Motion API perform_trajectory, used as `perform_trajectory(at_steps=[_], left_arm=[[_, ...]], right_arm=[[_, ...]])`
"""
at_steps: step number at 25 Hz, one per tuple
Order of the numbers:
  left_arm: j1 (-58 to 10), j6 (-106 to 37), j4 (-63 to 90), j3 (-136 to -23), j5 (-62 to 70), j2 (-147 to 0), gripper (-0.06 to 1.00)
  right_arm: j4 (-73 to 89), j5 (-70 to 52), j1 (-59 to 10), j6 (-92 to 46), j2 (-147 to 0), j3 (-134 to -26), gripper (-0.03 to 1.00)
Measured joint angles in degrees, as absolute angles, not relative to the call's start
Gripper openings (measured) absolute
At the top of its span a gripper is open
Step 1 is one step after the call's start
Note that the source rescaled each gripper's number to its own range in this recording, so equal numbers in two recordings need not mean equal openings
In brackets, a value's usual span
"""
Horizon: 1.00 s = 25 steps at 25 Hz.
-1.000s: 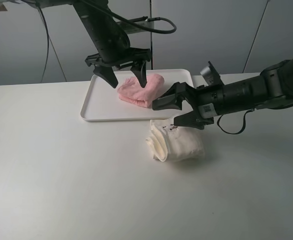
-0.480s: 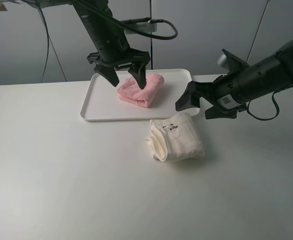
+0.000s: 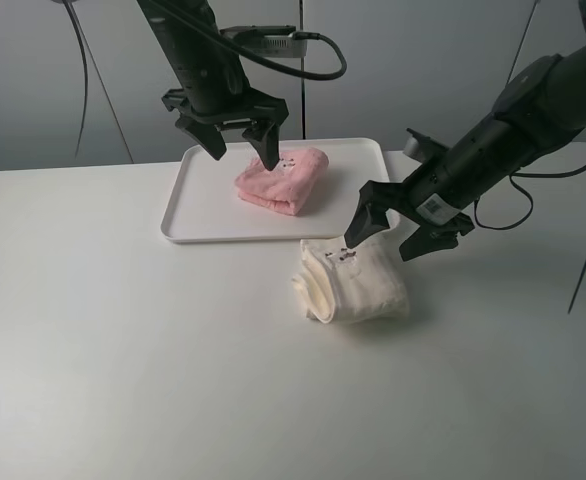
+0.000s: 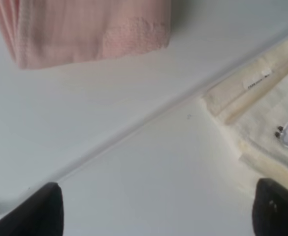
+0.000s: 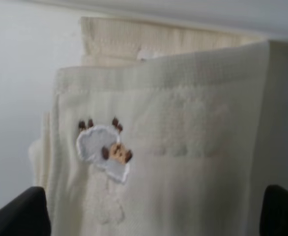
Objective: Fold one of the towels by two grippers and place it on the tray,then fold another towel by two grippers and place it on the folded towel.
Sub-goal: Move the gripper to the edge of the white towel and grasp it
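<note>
Exterior high showed the right gripper (image 3: 385, 234) spread wide, empty, above the folded cream towel (image 3: 353, 284); a one-sided pinch risked unfolding it.

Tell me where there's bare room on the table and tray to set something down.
Free: the table in front of and left of the cream towel, and the tray's left half beside the pink towel. Crowded: the tray's right half and the strip between tray and cream towel, where the right gripper hangs.
</note>
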State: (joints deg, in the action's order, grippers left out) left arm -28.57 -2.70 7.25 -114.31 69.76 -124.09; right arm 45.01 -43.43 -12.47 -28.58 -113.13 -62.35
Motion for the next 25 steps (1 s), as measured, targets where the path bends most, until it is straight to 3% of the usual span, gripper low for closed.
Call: perform_trajectory(at_steps=[14,25], left_arm=[[-27.5,-3.3,5.7,-112.5,69.8,-122.0,0.99],[-27.5,-3.3,5.0,-112.5,69.8,-122.0,0.99]], right_arm=[[36.7,-42.5,-12.6,-26.6,-118.6,-65.3,0.91],[42.4,-42.8,-12.7,-29.3,-120.3,-65.6,0.76]])
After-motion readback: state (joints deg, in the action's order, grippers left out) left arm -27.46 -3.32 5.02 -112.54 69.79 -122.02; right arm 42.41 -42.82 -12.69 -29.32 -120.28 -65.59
